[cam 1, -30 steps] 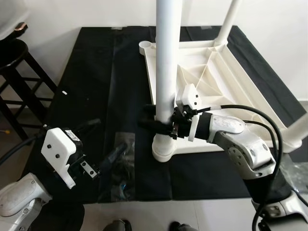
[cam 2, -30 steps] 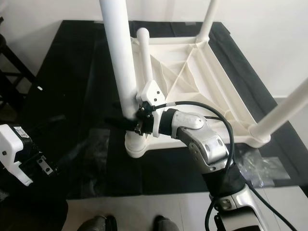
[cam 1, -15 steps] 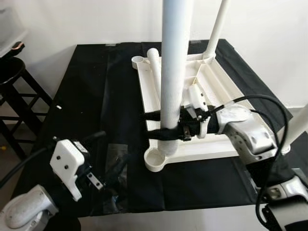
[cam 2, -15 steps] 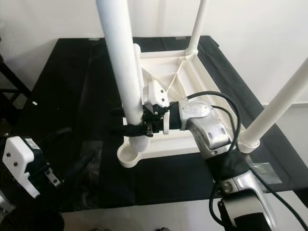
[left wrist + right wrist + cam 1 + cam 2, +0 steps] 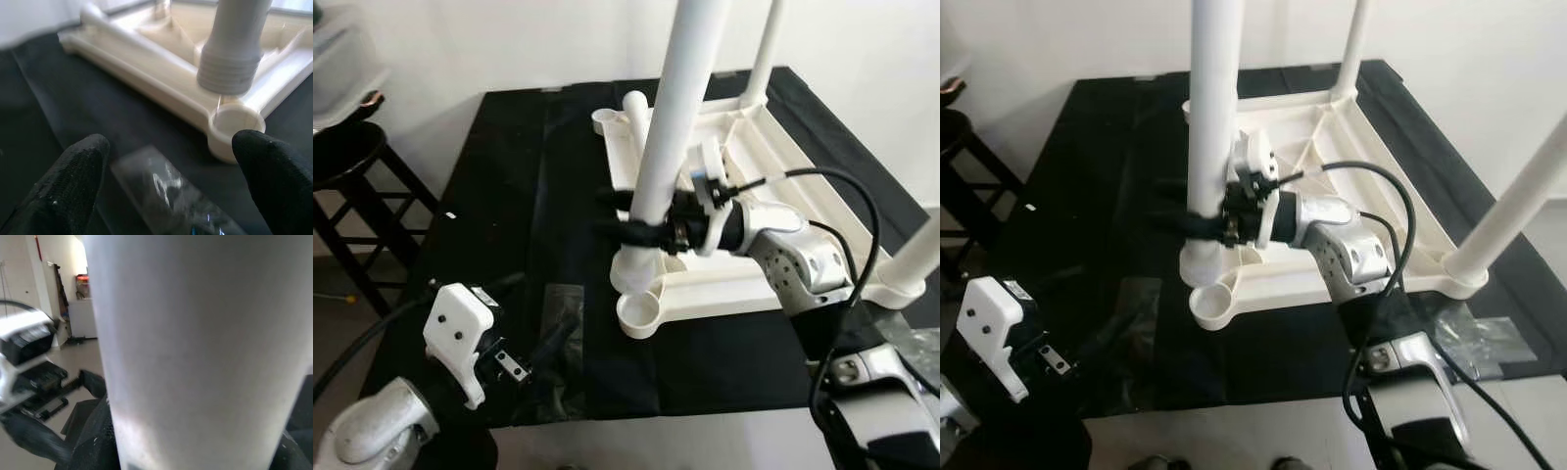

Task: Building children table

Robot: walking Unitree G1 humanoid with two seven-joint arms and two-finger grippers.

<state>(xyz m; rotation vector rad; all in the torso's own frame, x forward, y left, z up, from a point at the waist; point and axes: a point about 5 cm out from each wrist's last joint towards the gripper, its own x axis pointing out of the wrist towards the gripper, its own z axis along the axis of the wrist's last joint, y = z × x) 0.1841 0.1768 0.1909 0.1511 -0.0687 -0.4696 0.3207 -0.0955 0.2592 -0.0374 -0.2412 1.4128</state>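
While right gripper [image 5: 628, 217] grips smooth round leg [image 5: 668, 127] | ribbed end above socket [image 5: 643, 310]

You have the white table leg [image 5: 195, 347] right against your lens (blurred), black fingers [image 5: 98, 440] clasped beside it.

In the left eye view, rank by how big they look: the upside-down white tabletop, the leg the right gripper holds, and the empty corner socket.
1. Upside-down white tabletop, the largest.
2. Held leg, clamped by the right gripper; it is nearer the camera, so its apparent size is inflated.
3. Empty corner socket, clearly the smallest.
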